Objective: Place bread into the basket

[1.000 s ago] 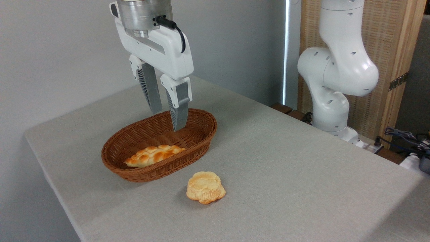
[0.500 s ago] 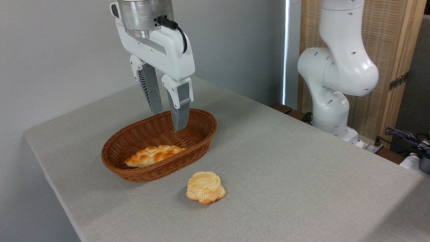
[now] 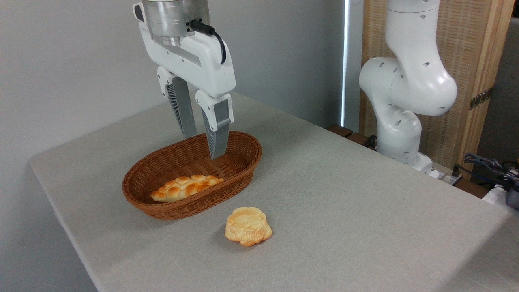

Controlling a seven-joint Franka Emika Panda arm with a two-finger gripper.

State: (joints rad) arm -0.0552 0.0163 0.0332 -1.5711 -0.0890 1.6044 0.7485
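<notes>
I see the hand hanging above the far end of the basket, its two fingers spread with nothing between them. The bread lies on the bench just in front of the basket, near its rim but apart from it, and well clear of the hand. Inside the basket, toward its near side, lies a braided loaf

One fixed view only, set above a near corner of the table and looking down and across it toward the grey back wall. Fairly close: tabletop fills most of the frame, arm base at right, upper arm cut off, possibly higher joints too.
</notes>
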